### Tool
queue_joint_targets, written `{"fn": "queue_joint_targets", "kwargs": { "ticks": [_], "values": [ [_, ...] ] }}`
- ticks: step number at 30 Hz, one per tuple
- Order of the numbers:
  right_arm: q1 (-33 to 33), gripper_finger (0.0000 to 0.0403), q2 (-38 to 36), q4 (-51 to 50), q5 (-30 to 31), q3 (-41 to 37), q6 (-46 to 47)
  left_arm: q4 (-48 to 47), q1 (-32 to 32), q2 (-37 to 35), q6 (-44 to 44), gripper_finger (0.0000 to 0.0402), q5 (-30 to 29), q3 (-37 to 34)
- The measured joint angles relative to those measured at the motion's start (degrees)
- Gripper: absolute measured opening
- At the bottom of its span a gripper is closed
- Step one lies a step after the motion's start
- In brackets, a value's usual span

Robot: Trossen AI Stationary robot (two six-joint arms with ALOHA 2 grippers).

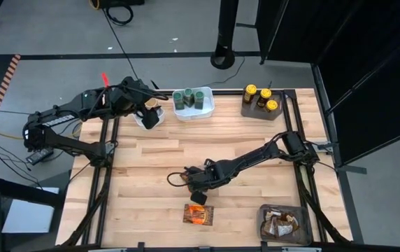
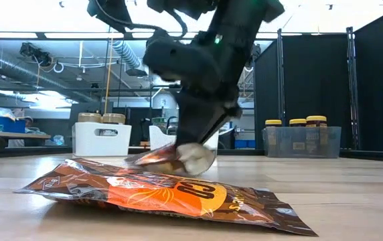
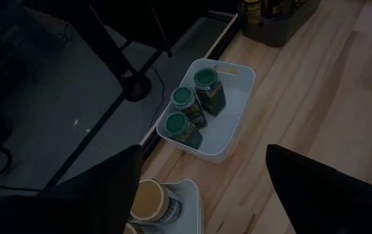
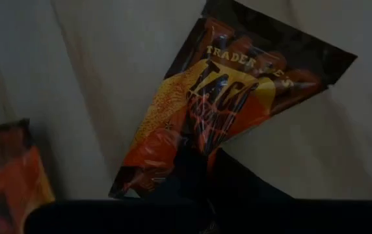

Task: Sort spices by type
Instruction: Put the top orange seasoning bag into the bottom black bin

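Orange foil packet (image 4: 231,104) clamped in right hand (image 1: 198,197), second packet (image 1: 198,214) just beside.

Dim wrist views; bright ceiling strips, backlit low view.

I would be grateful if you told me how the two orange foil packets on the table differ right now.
The packet in the right gripper is pinched at one edge, since the fingers are shut on it; that held packet is tilted up off the wood. The other packet lies flat and untouched, nearer the table's front edge. Both share the same orange-and-brown printing. The left gripper waits by the white tubs.
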Motion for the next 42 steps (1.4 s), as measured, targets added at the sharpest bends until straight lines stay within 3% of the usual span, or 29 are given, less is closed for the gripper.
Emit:
{"fn": "queue_joint_targets", "kwargs": {
  "ticks": [6,9,16,20,28,34,42],
  "values": [
    [1.1,0.002,-5.02,-13.44,-0.24,3.6,0.15,0.72,0.0,0.0,0.46,0.0332,0.0,0.0],
    [4.3,0.002,-9.13,-21.99,-1.37,3.61,4.64,0.7,0.0,0.0,0.51,0.0332,0.0,0.0],
    [17.58,0.002,-17.7,-44.44,-2.79,3.63,30.12,0.67,0.0,0.0,0.52,0.0332,-0.01,0.0],
    [27.51,0.002,-21.42,-52.11,-7.72,3.65,48.42,0.7,0.0,0.0,0.53,0.0332,0.0,0.0],
    [43.5,0.002,-23.52,-53.24,-18.65,3.67,71.23,2.24,0.0,0.0,0.55,0.0332,0.0,0.0],
    [48.27,0.0035,-23.0,-52.38,-18.98,2.99,75.34,3.06,0.0,0.0,0.54,0.0332,-0.01,0.0],
    [47.76,0.0095,-23.0,-47.34,-15.31,2.76,71.79,3.3,0.0,0.0,0.53,0.0332,0.0,0.0]
  ]
}}
